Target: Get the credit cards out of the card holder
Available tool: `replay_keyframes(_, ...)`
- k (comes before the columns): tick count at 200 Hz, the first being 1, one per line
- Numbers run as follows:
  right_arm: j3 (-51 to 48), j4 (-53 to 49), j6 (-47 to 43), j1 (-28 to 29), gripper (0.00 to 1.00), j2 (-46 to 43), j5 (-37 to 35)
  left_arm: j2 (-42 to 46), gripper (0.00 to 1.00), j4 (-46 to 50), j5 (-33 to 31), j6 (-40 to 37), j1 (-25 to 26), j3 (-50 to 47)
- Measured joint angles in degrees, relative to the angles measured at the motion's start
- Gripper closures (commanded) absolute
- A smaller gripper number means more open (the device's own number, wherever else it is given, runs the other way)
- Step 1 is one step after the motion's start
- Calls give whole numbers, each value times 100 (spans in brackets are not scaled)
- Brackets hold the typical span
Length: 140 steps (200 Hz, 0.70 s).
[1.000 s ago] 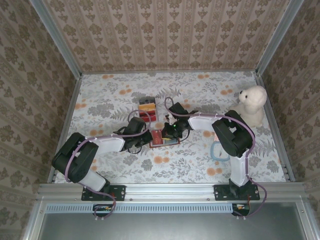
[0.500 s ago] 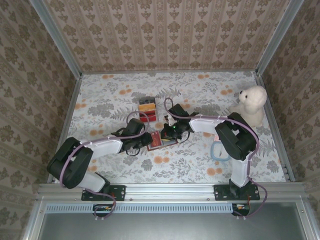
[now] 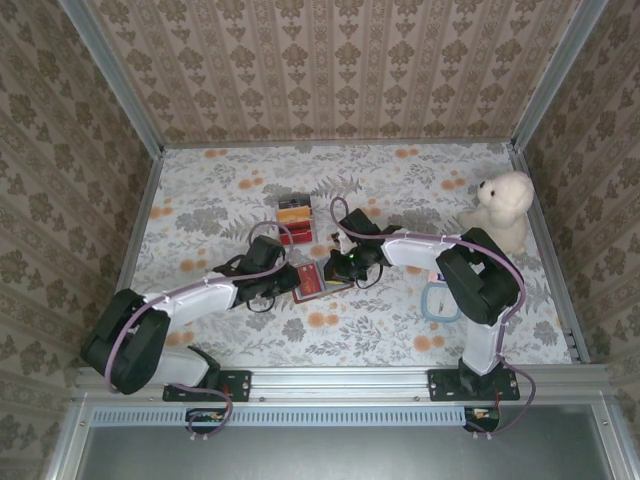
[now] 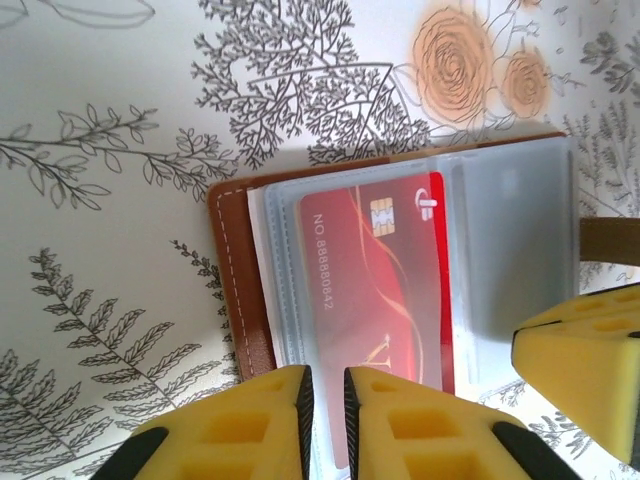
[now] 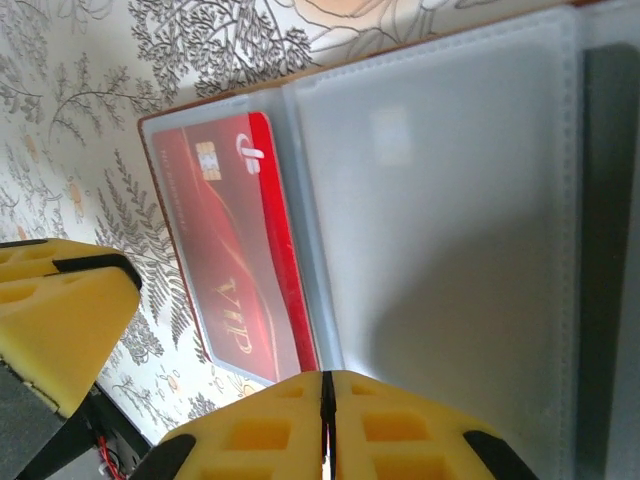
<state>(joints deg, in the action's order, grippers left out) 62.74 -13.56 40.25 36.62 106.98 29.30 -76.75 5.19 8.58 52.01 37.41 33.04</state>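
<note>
At mid-table, just ahead of the 2 arm bases, the card holder (image 4: 236, 285) is lying opened flat on the floral table (image 3: 200, 190), with a gripper crowding it from each side. The left gripper (image 4: 325, 388) is hanging at the holder's left side with its yellow pads drawn almost together and only a thin slit showing between them. Whether that slit is pinching anything I cannot tell. The right gripper (image 5: 325, 385) is poised on the opposite side with its pads nearly closed, over the edge of an empty clear sleeve (image 5: 440, 220). Whether it is nipping that sleeve is likewise unclear. 1 red card (image 4: 375, 300) is sitting in the sleeve on the left gripper's side, beside the stitched brown border, so it is lying directly ahead of that gripper's tips and closer to the left arm than to the right. Its long axis is running straight away from the left fingers, with the near short end at or under the tips and the chip toward the far end. A brighter red strip along the card's spine-side edge is suggesting, to my eye, that this edge is lying bare of plastic, so the pull is probably going sideways toward the spine. Beyond the holder a clear box (image 3: 294, 218) with black, yellow and red contents is standing apart, and a white plush toy (image 3: 503, 205) is sitting far right.
</note>
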Motion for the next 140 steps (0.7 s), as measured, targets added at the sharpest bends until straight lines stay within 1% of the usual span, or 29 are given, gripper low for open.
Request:
replay_keyframes(24, 155, 2, -24, 20, 78, 22, 61, -2, 83, 59, 7, -20, 0, 11)
replay_keyframes(63, 332, 4, -22, 35, 77, 177, 101, -321, 90, 39, 160, -24, 0, 22)
replay_keyframes(89, 398, -2, -24, 39, 77, 328, 109, -485, 92, -7, 243, -42, -2, 28)
replay_keyframes(140, 479, -48, -72, 39, 77, 516, 114, -490, 92, -46, 275, -59, -39, 72)
